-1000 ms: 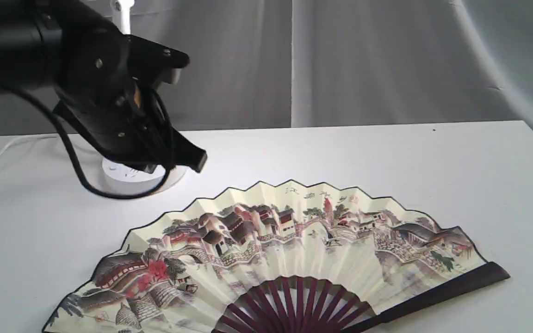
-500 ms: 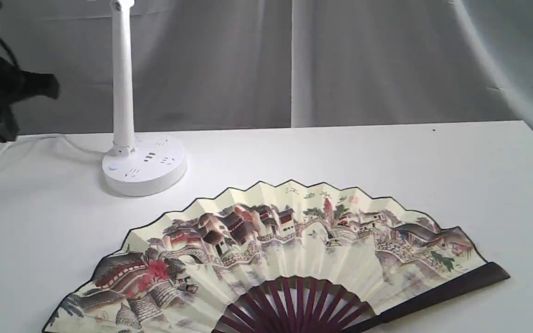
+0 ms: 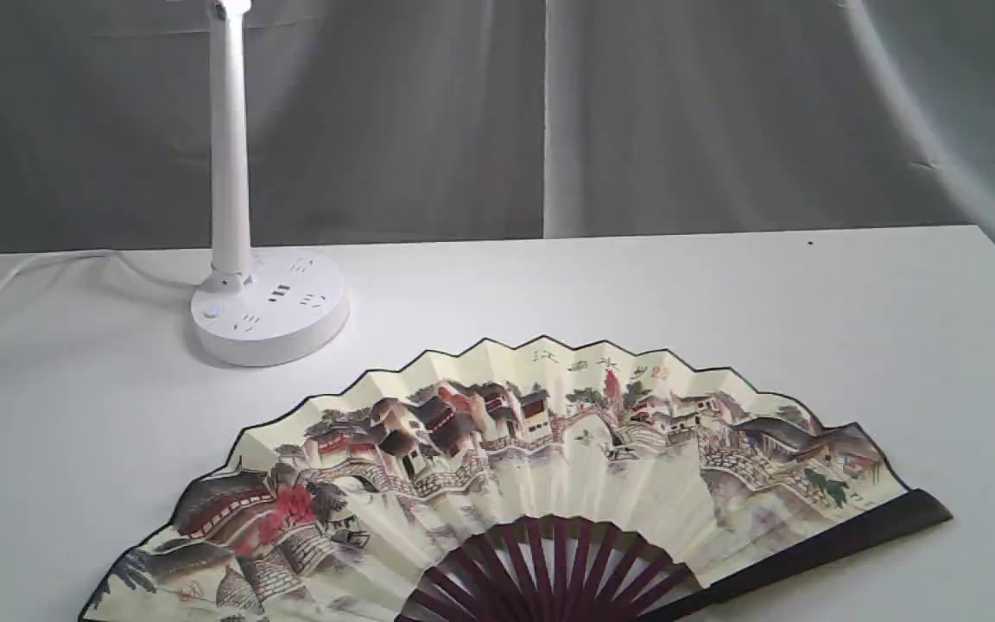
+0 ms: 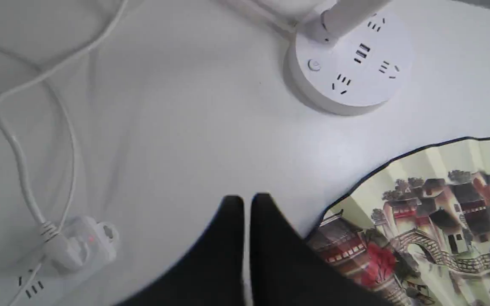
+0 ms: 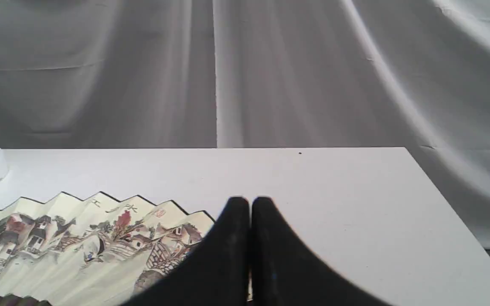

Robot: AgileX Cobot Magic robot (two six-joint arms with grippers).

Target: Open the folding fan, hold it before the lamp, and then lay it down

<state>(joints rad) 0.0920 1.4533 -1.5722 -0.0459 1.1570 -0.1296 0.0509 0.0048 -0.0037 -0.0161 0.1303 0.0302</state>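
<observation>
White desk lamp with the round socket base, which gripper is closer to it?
Left. The left gripper hovers near the white lamp, by one end of the painted paper fan; the right gripper is at the fan's opposite end.

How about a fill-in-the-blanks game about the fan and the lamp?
The folding fan is not folded up; it lies spread ____ on the table.
The lamp has a round base coloured ____.
The left tool and right tool are both ____, holding nothing.
Missing words: open, white, shut.
</observation>
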